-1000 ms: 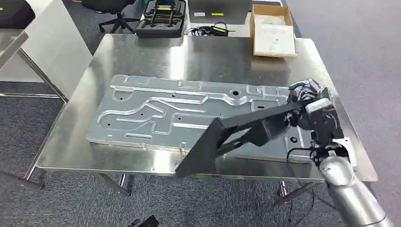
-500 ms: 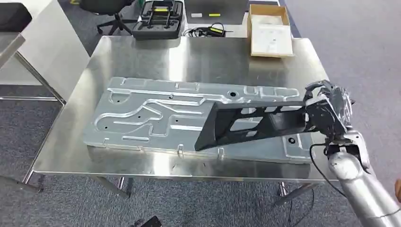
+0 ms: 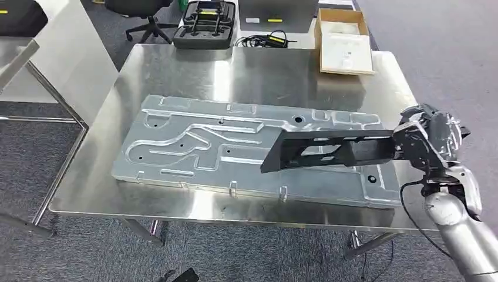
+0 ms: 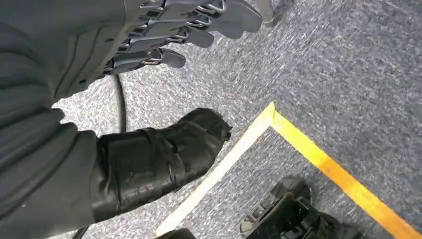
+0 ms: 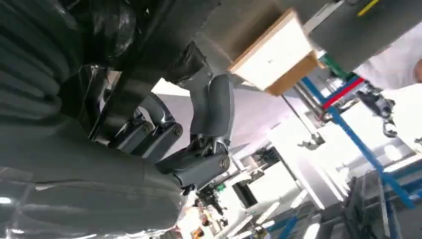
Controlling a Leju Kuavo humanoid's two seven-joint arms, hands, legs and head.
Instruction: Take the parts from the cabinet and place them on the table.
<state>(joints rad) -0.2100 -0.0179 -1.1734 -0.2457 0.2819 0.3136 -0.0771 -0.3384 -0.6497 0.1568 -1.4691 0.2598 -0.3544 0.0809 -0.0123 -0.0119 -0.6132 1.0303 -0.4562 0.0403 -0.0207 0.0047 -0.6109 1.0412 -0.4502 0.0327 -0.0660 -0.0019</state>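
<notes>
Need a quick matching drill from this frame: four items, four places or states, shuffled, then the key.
Items:
1. black bracket
2. stamped metal panel
3. cardboard box
4. left hand

Places or states:
A. at the far right corner of the table
B. hangs over grey carpet, holding nothing
C. gripped at one end by the right hand, reaching out over the panel
D. lies flat across the middle of the table

Pairs: 1-C, 2-D, 3-A, 4-B
</notes>
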